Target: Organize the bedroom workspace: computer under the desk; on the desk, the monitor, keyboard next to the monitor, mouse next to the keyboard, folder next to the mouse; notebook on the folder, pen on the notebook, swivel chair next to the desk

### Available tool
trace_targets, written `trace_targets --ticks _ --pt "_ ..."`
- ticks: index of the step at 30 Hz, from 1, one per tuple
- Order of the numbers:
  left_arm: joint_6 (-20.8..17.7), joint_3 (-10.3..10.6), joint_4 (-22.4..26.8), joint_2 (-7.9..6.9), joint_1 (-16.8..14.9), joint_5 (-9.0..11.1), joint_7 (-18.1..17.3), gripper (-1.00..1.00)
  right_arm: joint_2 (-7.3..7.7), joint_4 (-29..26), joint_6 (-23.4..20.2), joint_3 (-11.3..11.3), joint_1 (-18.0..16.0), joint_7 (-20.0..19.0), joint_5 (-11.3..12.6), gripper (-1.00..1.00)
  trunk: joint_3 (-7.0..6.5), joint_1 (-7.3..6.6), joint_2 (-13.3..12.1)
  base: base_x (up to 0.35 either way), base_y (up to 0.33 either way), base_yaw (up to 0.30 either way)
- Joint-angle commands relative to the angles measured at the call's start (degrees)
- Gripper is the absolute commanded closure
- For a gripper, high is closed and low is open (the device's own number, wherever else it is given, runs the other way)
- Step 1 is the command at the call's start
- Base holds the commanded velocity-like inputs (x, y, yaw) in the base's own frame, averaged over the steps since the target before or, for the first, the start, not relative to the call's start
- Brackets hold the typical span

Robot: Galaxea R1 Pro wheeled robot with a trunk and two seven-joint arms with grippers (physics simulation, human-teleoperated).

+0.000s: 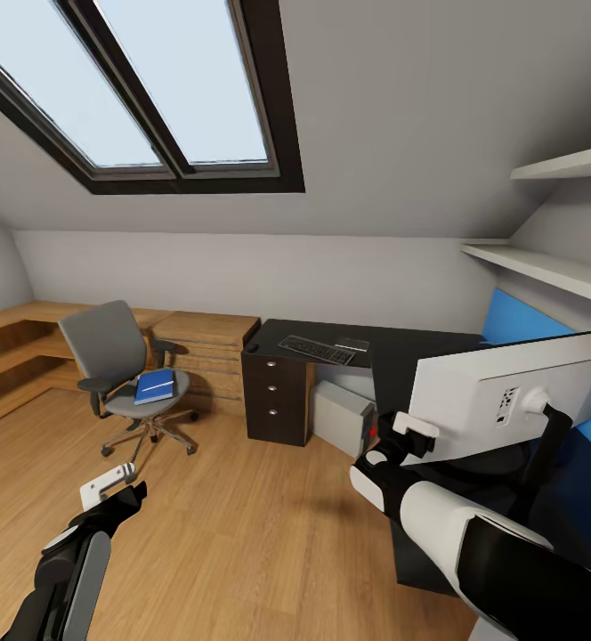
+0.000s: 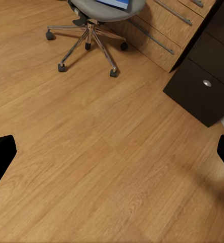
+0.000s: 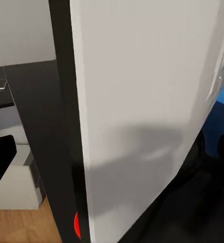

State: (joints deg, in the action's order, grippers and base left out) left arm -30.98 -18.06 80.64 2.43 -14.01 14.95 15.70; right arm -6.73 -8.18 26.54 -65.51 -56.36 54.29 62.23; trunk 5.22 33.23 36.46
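The monitor (image 1: pixel 509 383) was seen from behind on the near wing of the desk (image 1: pixel 402 343), its pale back panel turned to the camera and its black stem (image 1: pixel 545 445) planted on the dark top. The right gripper (image 1: pixel 402 436) was held at the screen's lower left edge; in the right wrist view the monitor's black edge (image 3: pixel 61 126) and a red dot (image 3: pixel 76 225) were caught close up, but whether the fingers were pinching that edge could not be told. The keyboard (image 1: pixel 317 350) was laid flat on the far part of the desk, and the computer (image 1: pixel 342 417) was tucked beneath it beside the black drawers (image 1: pixel 274 396). Well apart, the swivel chair (image 1: pixel 122 374) was parked by the wooden dresser (image 1: pixel 208 356) with a blue folder (image 1: pixel 155 386) lying on its seat. The left gripper (image 1: pixel 109 485) was hung over bare floor (image 2: pixel 101 152), fingers (image 2: pixel 0 157) spread wide.
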Motion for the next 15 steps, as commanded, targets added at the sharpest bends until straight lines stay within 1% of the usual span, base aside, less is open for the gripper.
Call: trace_targets --ticks 1,3,11,13,15 --pt "-0.2 0.0 0.1 0.03 -0.1 0.6 0.4 -1.00 0.00 0.0 0.3 -0.5 -0.1 0.3 0.5 -1.00 0.11 0.02 0.1 0.000 0.000 0.000" --pt "-0.2 -0.1 0.1 0.03 -0.1 0.6 0.4 -1.00 -0.01 -0.1 0.5 -0.7 -0.1 1.0 0.4 -1.00 0.11 0.02 0.1 0.000 0.000 0.000" --pt "-0.2 0.0 0.1 0.03 -0.1 0.6 0.4 -1.00 0.04 -0.1 0.6 -0.8 -0.1 1.1 0.4 -1.00 0.11 0.02 0.1 0.000 0.000 0.000" --pt "-0.2 0.0 0.1 0.03 -0.1 0.6 0.4 -1.00 0.06 -0.1 0.6 -0.8 -0.1 1.2 0.4 -1.00 0.11 0.02 0.1 0.079 0.000 0.000" --pt "-0.2 0.0 0.1 0.03 -0.1 0.6 0.4 -1.00 0.09 0.0 0.5 -0.8 -0.1 1.2 0.4 -1.00 0.11 0.02 0.1 0.211 0.000 0.000"
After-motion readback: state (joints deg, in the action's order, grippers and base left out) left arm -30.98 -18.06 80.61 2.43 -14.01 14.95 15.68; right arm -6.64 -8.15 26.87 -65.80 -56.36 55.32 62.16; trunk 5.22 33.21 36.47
